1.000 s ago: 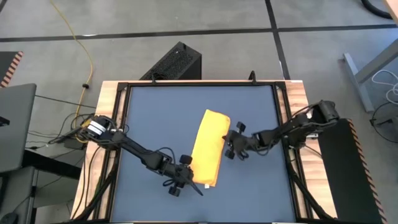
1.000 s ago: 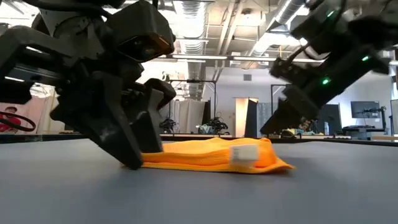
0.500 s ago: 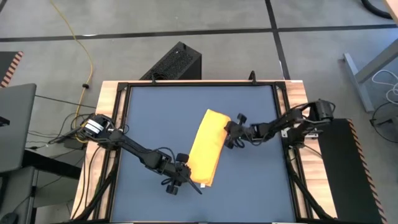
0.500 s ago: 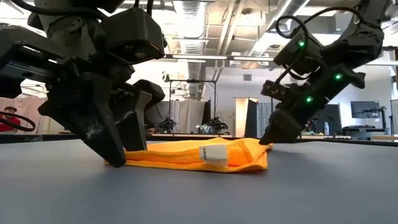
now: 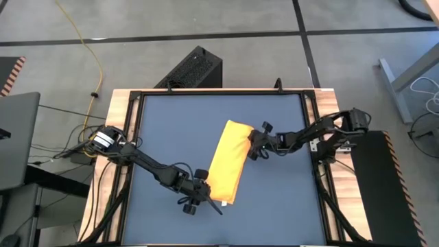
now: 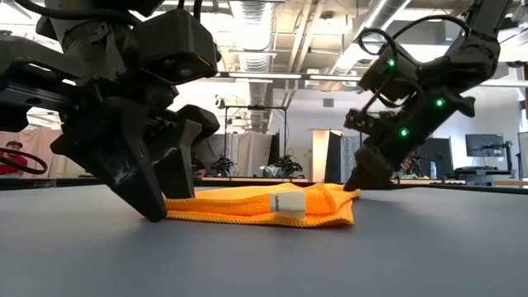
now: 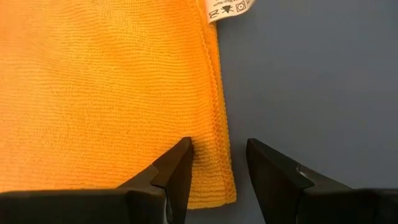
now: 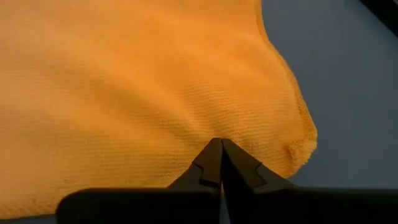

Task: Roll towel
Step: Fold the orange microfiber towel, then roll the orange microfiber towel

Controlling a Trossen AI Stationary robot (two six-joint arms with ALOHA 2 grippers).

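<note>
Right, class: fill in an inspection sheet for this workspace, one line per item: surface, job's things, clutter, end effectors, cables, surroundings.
Surface: dark blue tabletop, wooden border.
Job's things: yellow towel, folded into a strip, flat, not rolled; white tag at its edge.
Clutter: nothing seen.
End effectors: left end effector open, straddling the towel's near edge; right end effector shut on the towel's far end.
Cables: yellow cable on the floor.
Surroundings: black box behind the table.

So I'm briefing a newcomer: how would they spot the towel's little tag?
On the dark blue tabletop lies the folded yellow towel, the left gripper at its near end. The tag sticks out of that end's edge: a tiny white label, the only white on the cloth.
</note>
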